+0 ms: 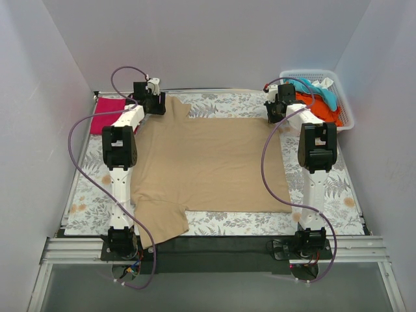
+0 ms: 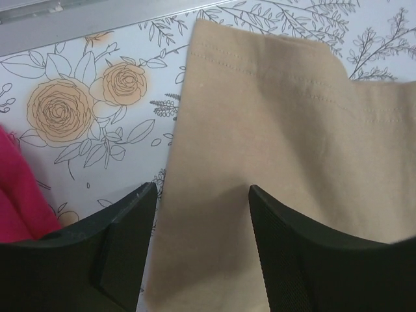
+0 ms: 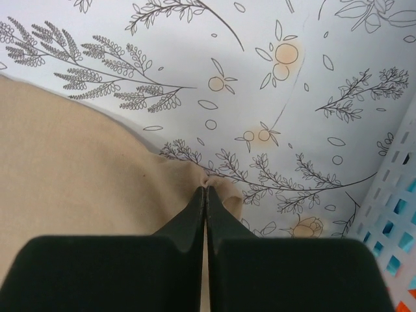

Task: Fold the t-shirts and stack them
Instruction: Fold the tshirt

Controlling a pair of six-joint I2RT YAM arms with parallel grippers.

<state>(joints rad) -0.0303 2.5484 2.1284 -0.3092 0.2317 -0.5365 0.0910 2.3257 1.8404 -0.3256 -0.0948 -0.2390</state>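
A tan t-shirt (image 1: 208, 162) lies spread flat across the flowered table, one sleeve at the near left and one at the far left. My left gripper (image 1: 158, 104) hovers open over the far-left sleeve (image 2: 273, 130), its fingers (image 2: 130, 221) straddling the sleeve's left edge. My right gripper (image 1: 273, 116) is shut on the shirt's far-right corner, and the cloth (image 3: 71, 169) bunches at its tips (image 3: 206, 190). A folded magenta t-shirt (image 1: 109, 115) lies at the far left, also seen as a pink edge (image 2: 16, 188). Orange (image 1: 322, 110) and light blue (image 1: 325, 91) t-shirts fill the basket.
A white lattice basket (image 1: 344, 97) stands at the far right corner, its wall (image 3: 390, 214) close beside my right gripper. The table's far metal edge (image 2: 97, 19) runs just beyond the left sleeve. White walls enclose the table on three sides.
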